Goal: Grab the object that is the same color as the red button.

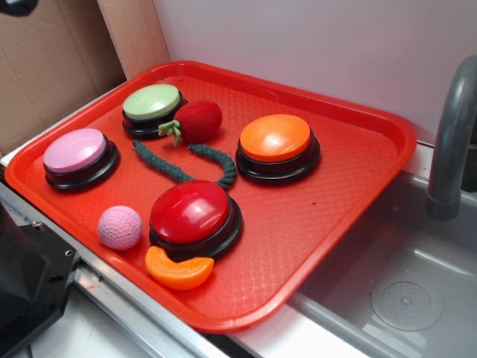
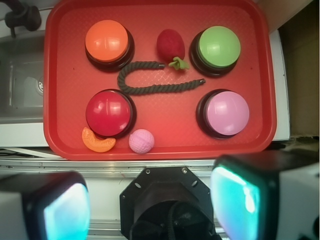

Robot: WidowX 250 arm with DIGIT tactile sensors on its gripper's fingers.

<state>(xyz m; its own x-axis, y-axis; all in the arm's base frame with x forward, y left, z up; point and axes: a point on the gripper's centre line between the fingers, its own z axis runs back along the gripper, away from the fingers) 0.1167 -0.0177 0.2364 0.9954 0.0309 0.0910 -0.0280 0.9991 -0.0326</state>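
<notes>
1. Plush strawberry (image 2: pixel 170 44) lies on the red tray (image 2: pixel 255 75), far ahead of the gripper (image 2: pixel 150 205), between the orange button (image 2: pixel 106 41) and green button (image 2: pixel 219 46), touching none visibly.
2. Red button (image 2: pixel 108 112) sits nearer, ahead-left.
3. Gripper stands spread wide, empty, short of the tray.

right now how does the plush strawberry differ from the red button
The strawberry is fuzzy fabric; the red button is a glossy dome. The strawberry is smaller and has a green leafy stem; the button sits on a round black base. The strawberry lies beside the green button, the red button beside the pink ball. Both are red and on the tray.
</notes>
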